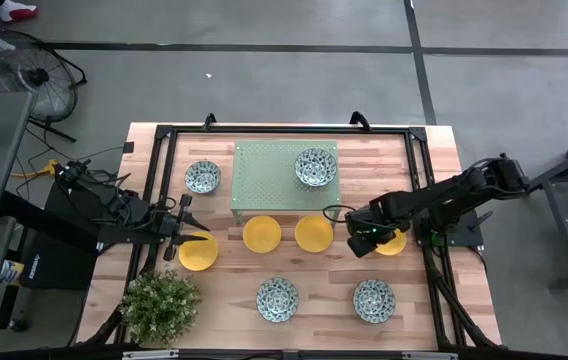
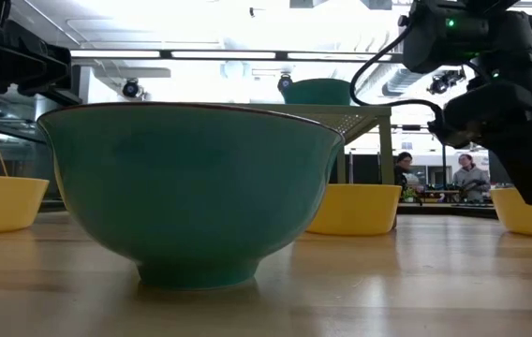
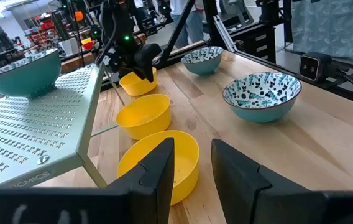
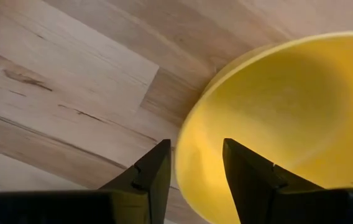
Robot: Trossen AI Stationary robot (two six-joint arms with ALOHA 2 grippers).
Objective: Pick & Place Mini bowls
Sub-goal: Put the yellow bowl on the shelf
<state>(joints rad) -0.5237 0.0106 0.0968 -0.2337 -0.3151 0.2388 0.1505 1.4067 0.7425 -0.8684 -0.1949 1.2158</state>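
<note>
Yellow round mini bowl [image 4: 282, 118] at the desk's [image 1: 434, 310] three o'clock sits under the right hand [image 4: 195, 165], fingers apart astride its rim, not gripped. One patterned bowl [image 1: 315, 166] tops the pale green perforated stand [image 1: 264, 175]; seven remain.

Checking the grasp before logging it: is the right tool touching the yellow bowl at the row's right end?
Cannot tell. In the right wrist view the right tool straddles the yellow bowl rim, fingers open, but neither contact nor gap shows plainly.
</note>
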